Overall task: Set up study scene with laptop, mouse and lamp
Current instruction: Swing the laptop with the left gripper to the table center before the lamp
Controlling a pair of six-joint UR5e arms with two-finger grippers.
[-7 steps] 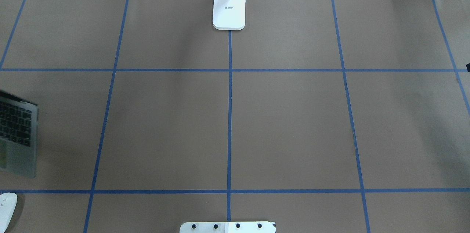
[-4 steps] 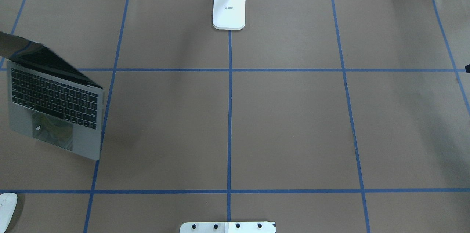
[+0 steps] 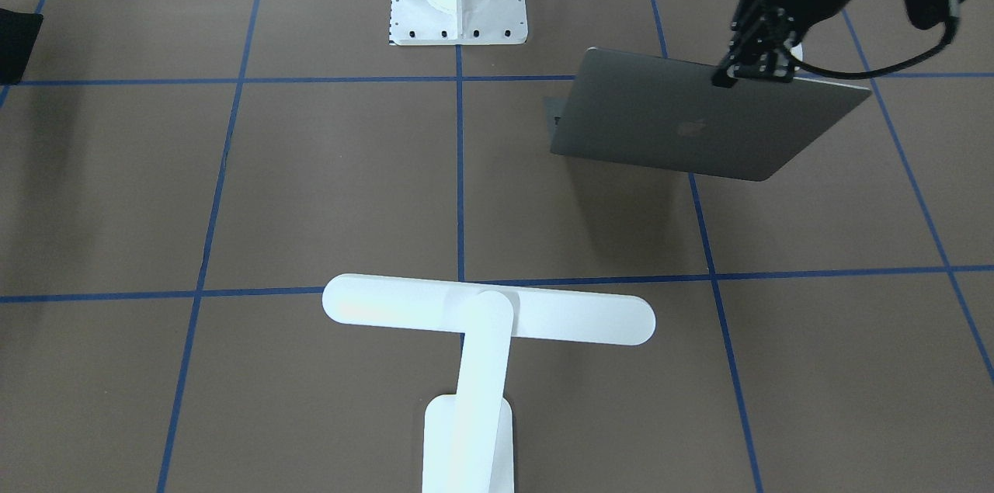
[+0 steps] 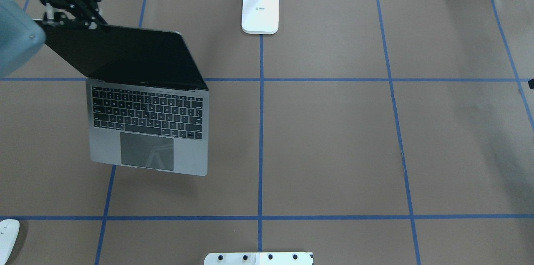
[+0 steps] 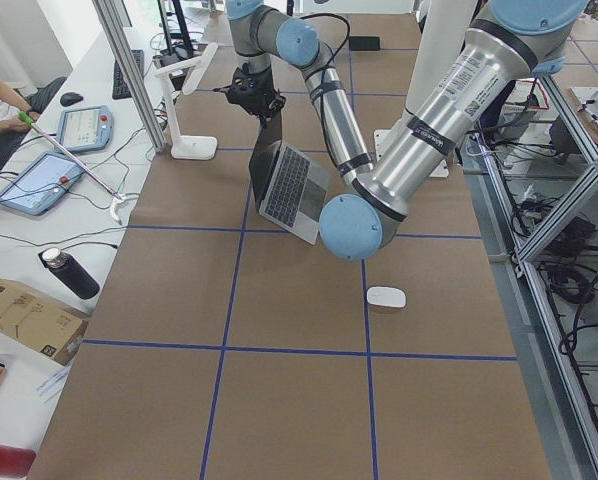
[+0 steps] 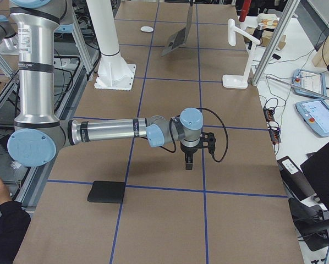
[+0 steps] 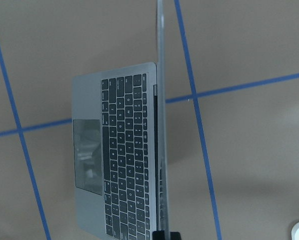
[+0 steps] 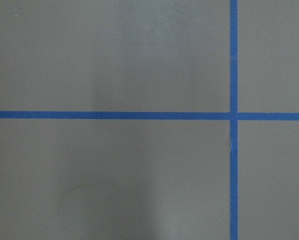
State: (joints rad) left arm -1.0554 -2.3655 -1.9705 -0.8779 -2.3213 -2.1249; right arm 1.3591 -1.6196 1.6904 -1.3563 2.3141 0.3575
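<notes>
**Laptop Gripped by Lid, Left Arm**

Front-facing view: at upper right, the left fingers (image 3: pixel 757 72) are clenched on the top edge of the open laptop (image 3: pixel 691 124) lid. The lamp (image 3: pixel 489 314) stands at lower centre.

Overhead view: the laptop hangs left of centre with its keyboard facing up, and its shadow is offset on the bench (image 4: pixel 333 144). The mouse (image 4: pixel 8 233) lies in the lower left corner.

Right-side view: the right fingers (image 6: pixel 188 161) hang over the bench at centre. Whether they are released or clenched cannot be told.
</notes>
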